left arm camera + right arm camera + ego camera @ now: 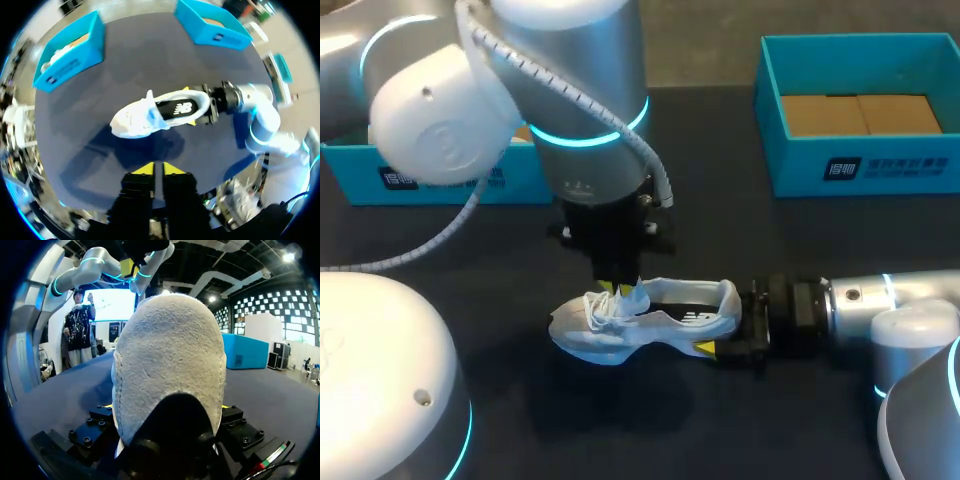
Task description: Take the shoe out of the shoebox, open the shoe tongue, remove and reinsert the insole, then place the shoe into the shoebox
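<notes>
Right gripper (pixel 189 106) is clamping the heel of the white shoe (pixel 620 325), one yellow-tipped finger pressing on each side. The shoe is lying with its opening facing up on the dark table (pixel 820 230), outside both the left blue shoebox (pixel 440 180) and the right blue shoebox (pixel 860 165). Left gripper (pixel 155 170) is hanging above the laces and tongue, its fingers sitting almost together and holding nothing, while the dark insole (pixel 176 107) is showing inside the shoe
</notes>
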You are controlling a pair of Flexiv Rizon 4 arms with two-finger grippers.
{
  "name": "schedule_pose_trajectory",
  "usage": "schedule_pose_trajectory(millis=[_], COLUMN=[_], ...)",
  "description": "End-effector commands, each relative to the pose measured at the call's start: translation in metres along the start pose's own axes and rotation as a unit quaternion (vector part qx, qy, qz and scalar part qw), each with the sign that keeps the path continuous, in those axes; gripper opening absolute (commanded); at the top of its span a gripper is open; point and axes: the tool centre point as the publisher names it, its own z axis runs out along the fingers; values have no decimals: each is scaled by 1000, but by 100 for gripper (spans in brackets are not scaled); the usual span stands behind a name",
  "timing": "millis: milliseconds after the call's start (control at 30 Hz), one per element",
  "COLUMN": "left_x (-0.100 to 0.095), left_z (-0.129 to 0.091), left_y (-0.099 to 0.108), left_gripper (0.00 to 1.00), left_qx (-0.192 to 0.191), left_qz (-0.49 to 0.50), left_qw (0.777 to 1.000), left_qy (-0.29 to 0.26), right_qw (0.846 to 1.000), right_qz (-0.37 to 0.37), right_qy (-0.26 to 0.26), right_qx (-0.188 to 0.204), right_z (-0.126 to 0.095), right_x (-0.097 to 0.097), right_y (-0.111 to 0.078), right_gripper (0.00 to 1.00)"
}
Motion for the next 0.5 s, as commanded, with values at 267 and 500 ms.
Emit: schedule_pose_trajectory(millis=[267, 500], left_x=[3, 7], left_z=[1, 5], left_y=[-8, -17], left_gripper=[0, 0], left_qx=[-48, -31], left_qz=[193, 439], left_qw=[980, 896], left_qy=[21, 59], right_qw=[1000, 1000], right_qz=[0, 0], right_qy=[0, 0], right_qx=[1, 1], right_z=[0, 0], right_x=[0, 0], right_y=[0, 0], right_gripper=[0, 0])
